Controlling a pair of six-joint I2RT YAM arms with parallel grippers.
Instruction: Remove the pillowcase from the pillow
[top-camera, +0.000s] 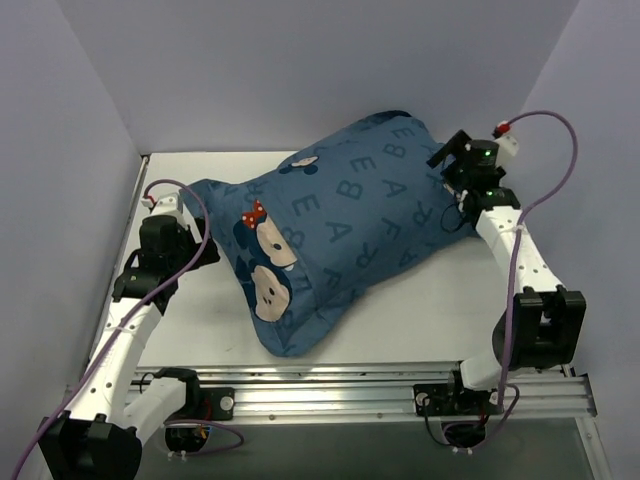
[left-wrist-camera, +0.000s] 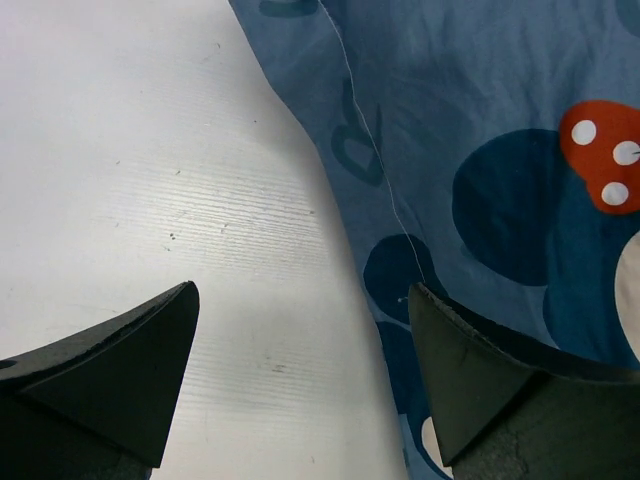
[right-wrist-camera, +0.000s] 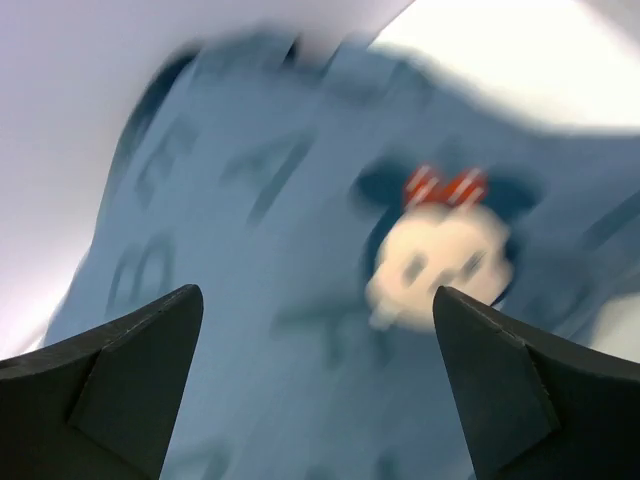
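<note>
Nothing of the removal looks done: the blue printed pillowcase (top-camera: 340, 235) lies plump on the desk (top-camera: 430, 310), still fully hiding the pillow, while the left fingers (left-wrist-camera: 120, 370) stand apart at its edge and the right fingers (right-wrist-camera: 110, 380) stand apart facing its far end, neither gripping fabric.

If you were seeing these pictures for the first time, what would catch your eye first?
The plump blue pillowcase, printed with letters and mouse faces, lies slantwise across the white table. A red polka-dot bow stands out near its left end. The left claw and right claw, both open, flank it.
</note>
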